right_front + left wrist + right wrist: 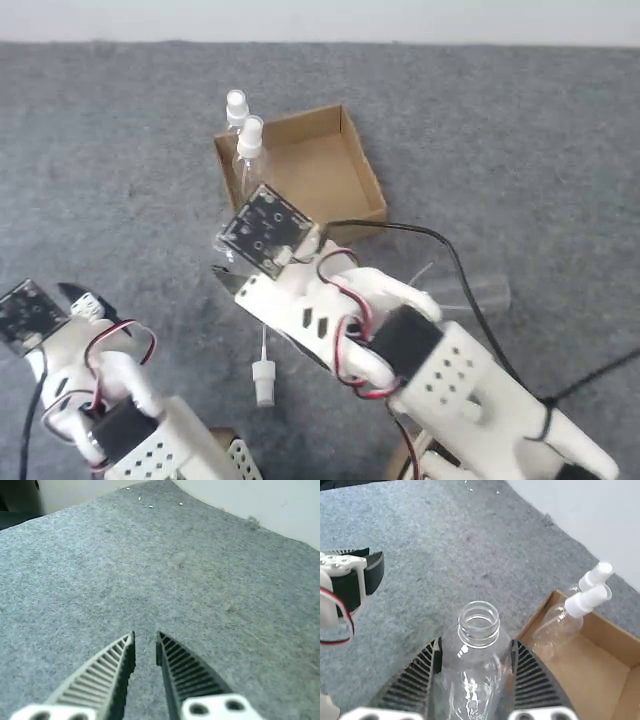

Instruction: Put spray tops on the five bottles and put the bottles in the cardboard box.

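Observation:
My right gripper (475, 650) is shut on a clear bottle (478, 630) that stands upright with an open neck and no top. In the high view this arm's gripper (235, 278) sits just in front of the cardboard box (330, 185). Two clear bottles with white spray tops (249, 135) (582, 600) stand in the box's left corner. A loose white spray top (264, 375) lies on the carpet near the right arm. My left gripper (145, 645) hovers over bare carpet, slightly open and holding nothing; the high view shows it at the lower left (85, 300).
Another clear bottle (470, 293) lies on its side on the grey carpet to the right of the right arm. A black cable (440, 245) runs over that arm. The left arm's gripper (365, 572) appears off to one side in the right wrist view.

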Action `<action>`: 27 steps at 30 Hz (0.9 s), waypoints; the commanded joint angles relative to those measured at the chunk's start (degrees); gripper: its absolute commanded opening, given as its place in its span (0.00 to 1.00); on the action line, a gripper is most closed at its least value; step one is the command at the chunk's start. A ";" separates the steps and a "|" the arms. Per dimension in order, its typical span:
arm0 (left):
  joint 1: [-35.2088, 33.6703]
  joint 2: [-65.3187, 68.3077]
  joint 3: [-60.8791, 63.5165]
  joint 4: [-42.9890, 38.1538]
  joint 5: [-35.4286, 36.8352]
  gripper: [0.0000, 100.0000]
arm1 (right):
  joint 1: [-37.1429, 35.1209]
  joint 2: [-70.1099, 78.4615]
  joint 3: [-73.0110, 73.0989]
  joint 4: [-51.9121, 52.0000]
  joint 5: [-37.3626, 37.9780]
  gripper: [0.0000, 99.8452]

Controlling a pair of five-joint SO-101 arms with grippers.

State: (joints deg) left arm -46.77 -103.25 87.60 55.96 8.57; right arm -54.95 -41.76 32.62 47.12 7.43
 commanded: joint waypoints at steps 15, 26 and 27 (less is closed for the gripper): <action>2.90 -0.88 -1.80 -1.93 0.18 0.07 | 15.34 -20.97 -1.58 28.70 6.24 0.01; 4.40 -0.88 -1.89 -1.85 0.18 0.07 | 27.91 -30.55 -1.58 41.98 9.23 0.01; 5.45 -0.88 -1.89 -1.58 -0.18 0.07 | 29.14 -31.08 -1.58 42.86 9.23 0.01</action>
State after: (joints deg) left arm -43.43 -103.25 87.60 55.96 8.57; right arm -30.24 -70.68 32.62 86.24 15.69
